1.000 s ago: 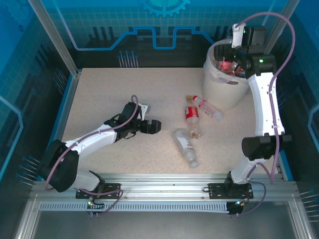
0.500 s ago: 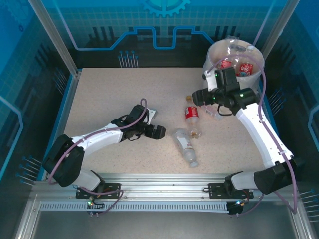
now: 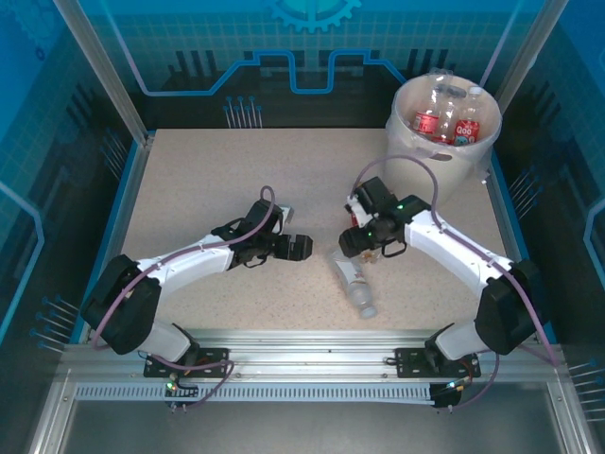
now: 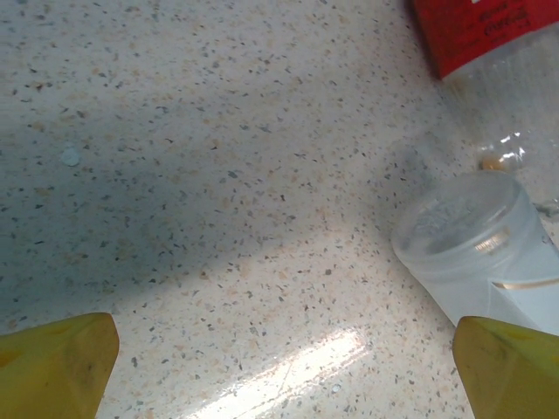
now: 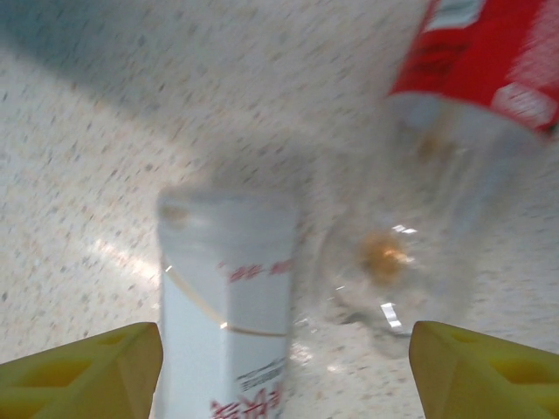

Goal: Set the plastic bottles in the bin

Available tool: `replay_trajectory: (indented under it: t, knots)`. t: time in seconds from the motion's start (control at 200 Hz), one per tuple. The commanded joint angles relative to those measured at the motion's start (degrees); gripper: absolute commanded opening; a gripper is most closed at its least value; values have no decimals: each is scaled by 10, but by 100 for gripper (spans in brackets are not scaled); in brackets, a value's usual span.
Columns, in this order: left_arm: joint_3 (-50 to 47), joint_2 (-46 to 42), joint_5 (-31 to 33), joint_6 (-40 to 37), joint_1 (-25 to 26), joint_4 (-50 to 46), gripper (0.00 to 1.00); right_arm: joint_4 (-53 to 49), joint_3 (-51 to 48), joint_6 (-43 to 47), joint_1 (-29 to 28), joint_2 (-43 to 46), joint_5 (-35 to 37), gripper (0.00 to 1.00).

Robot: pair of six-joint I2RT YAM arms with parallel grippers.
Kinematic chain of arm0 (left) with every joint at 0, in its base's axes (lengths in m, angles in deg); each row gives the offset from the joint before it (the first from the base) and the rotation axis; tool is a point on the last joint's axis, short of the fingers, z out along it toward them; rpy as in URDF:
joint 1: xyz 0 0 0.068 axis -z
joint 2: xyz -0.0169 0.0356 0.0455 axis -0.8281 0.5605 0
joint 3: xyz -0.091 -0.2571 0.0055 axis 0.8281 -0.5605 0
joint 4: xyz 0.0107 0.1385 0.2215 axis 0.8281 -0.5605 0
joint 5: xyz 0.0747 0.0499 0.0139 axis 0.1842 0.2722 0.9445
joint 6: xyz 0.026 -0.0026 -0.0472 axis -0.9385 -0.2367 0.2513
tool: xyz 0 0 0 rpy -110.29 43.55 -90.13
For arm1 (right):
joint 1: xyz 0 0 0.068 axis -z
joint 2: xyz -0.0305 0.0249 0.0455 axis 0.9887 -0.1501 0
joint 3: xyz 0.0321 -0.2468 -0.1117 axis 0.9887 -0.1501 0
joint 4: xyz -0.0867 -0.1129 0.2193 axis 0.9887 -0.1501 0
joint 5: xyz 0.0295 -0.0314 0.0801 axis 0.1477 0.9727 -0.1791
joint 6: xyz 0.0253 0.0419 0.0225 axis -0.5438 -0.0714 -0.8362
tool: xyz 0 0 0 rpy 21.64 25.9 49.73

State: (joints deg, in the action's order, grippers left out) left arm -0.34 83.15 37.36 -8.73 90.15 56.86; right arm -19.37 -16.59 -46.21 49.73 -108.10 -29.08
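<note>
I am looking first at the right gripper (image 5: 288, 375): its two yellow fingers (image 5: 87, 367) are standing wide apart, gripping nothing and touching nothing. Between them, low on the table (image 3: 208, 180), two bottles are lying side by side. The white-labelled bottle (image 5: 227, 297) is sitting nearer the finger at the left of that picture. The clear lower half of the red-labelled bottle (image 5: 472, 52) is lying just beside it. The picture is blurred, so I cannot tell whether the two are touching.

From above, I am seeing the right gripper (image 3: 352, 241) hanging over the far end of the white-labelled bottle (image 3: 352, 279). That bottle is lying on its side, with its neck pointing toward the near edge. The right arm is reaching in from the right and hiding most of the red-labelled one.

The left gripper (image 3: 298, 248) is open too. Its fingers (image 4: 57, 367) are spread to both corners of its own camera's picture, with bare table between them. It is hovering just beside the white-labelled bottle (image 4: 476, 253), facing the round base end. The red-labelled bottle (image 4: 489, 35) is showing beyond that.

The bin (image 3: 406, 156) is standing in the far right corner of the table, well apart from both grippers. Several bottles in the bin (image 3: 442, 123) are showing red labels, among clear ones.
</note>
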Motion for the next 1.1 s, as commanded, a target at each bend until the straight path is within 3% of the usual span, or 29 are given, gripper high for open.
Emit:
replay_trajectory:
  t: [0.0,0.495,0.625,0.805,1.091]
  knots:
    - [-13,8,27,30,-3,8,99,1,-15,-23,-16,-11,-27,75]
    - [-43,-38,51,26,-27,-1,99,45,-24,-10,-52,-149,-29,77]
    - [-45,-40,51,26,-27,-1,99,57,-21,-11,-54,-171,-29,72]
    - [-49,-42,51,26,-30,3,99,49,-7,-10,-54,-152,-20,59]
    - [-43,-34,43,26,-31,10,99,48,97,45,-28,-30,-26,52]
